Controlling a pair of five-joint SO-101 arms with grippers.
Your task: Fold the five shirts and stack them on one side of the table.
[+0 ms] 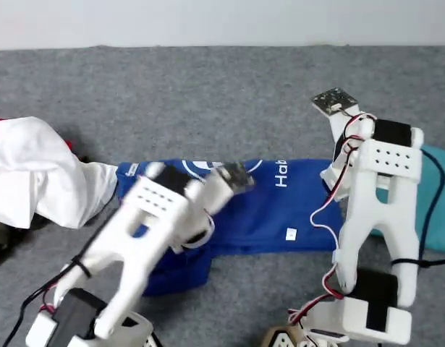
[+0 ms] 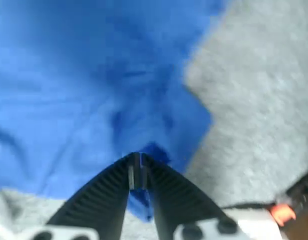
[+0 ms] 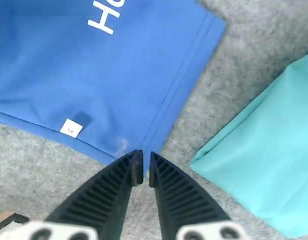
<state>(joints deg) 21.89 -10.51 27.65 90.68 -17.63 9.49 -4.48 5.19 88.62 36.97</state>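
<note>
From above I see the blue shirt (image 1: 280,217) spread across the middle of the grey table (image 1: 208,94), with a white shirt (image 1: 34,170) to its left and a teal shirt (image 1: 435,195) to its right.

Left wrist: my left gripper (image 2: 137,170) is clamped on a fold of blue cloth.

Right wrist: my right gripper (image 3: 142,162) is closed at the blue hem corner.

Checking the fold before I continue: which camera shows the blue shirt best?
The high view: the blue shirt lies spread across the table, partly hidden. The left wrist view shows a bunched fold with the left pincer shut on it; the right wrist view, one hemmed corner at the right pincer.
</note>
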